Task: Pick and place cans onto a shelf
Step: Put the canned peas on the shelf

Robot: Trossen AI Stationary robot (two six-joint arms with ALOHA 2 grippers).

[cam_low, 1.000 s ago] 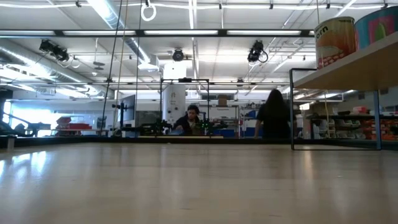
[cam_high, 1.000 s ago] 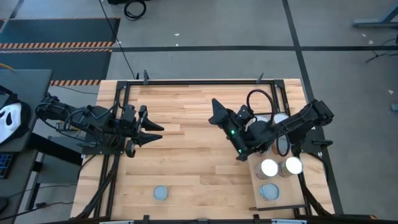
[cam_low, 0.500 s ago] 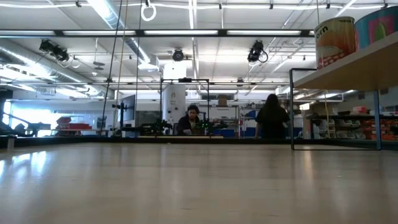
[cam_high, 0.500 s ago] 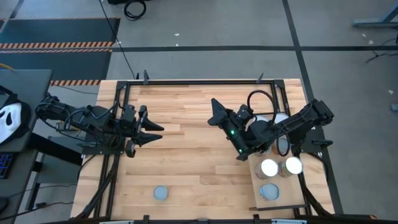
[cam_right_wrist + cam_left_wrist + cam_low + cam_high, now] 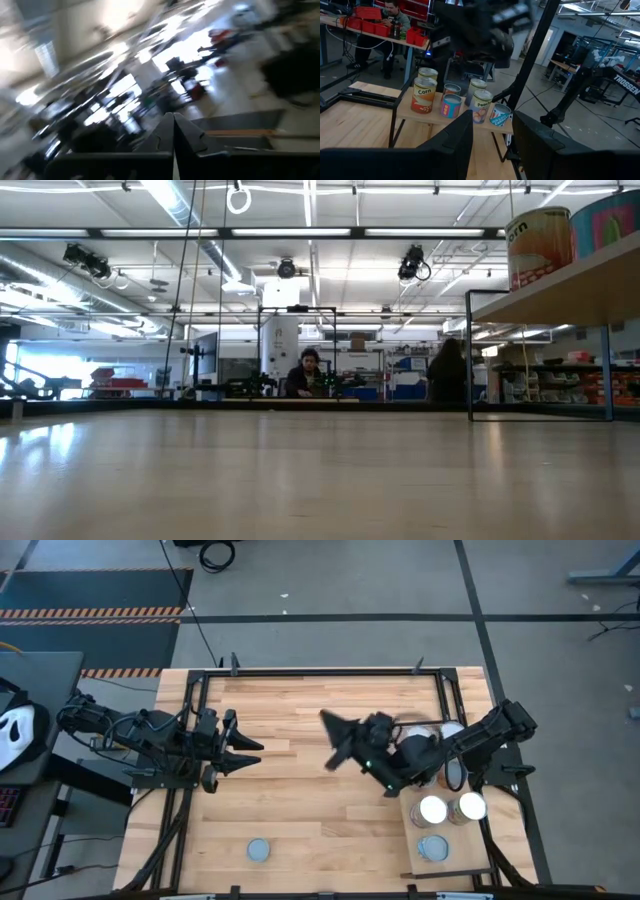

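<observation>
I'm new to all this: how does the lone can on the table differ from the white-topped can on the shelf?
The lone can stands by itself on the tabletop; the white-topped can stands on the shelf beside other cans. The lone can's top is dull grey; the other's gleams white. Both are upright and unheld.

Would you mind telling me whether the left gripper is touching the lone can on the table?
Apart. In the high view the left gripper sits at the table's left side, and bare wood separates it from the can near the front edge.
</observation>
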